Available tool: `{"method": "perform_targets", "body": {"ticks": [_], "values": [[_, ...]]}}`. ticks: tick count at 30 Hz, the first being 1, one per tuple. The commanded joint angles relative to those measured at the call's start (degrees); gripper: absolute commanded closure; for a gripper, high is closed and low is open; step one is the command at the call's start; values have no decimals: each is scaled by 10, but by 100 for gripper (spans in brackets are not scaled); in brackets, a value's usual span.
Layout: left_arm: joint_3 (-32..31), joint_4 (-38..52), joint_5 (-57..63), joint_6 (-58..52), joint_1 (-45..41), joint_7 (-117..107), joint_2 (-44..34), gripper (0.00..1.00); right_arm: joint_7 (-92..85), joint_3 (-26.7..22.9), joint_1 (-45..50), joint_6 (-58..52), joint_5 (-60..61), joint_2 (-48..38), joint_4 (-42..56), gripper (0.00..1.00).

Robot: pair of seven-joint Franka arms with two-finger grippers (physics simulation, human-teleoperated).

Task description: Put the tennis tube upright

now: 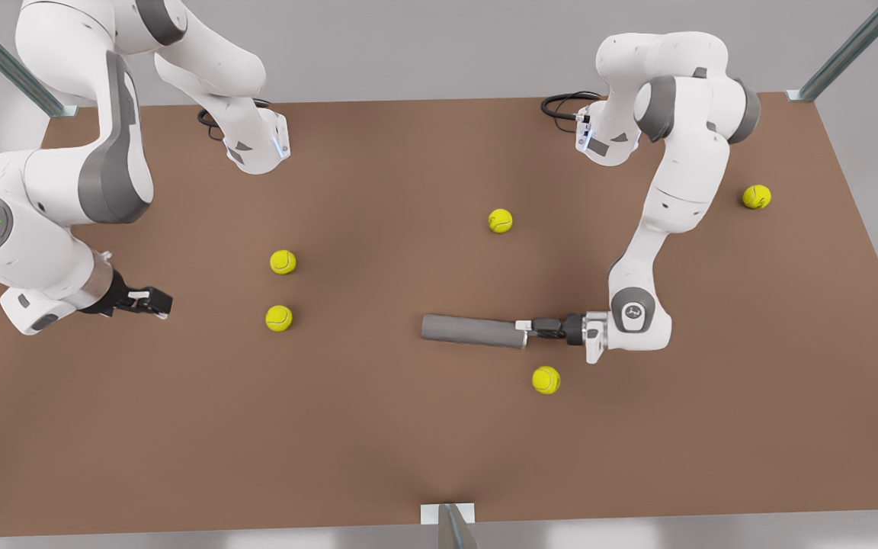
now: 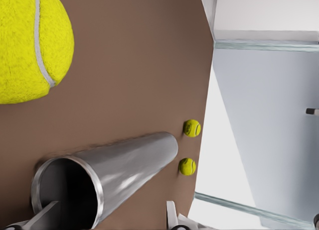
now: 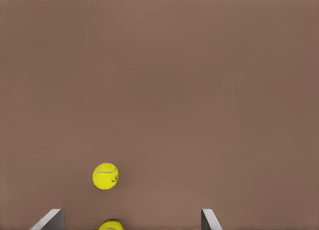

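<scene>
Here, the left gripper straddles the rim of the slim grey metallic tube lying on the brown worktop; the right gripper waits, fingers spread.

1. The left tool was held low and level at the front view's right, one finger set inside the tennis tube's hollow end and the other outside its wall.
2. The right tool was held high at the front view's left, fingers spread apart, nothing between them.
</scene>
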Motion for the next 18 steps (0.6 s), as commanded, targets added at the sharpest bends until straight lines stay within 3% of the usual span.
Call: {"method": "perform_targets", "body": {"ticks": [1, 18], "values": [[0, 0, -6, 0, -1, 0, 0, 0, -1, 0, 0, 0, 0, -1, 0, 0], [-14, -6, -5, -6, -1, 5, 0, 0, 2, 0, 1, 31, -1, 6, 0, 0]]}}
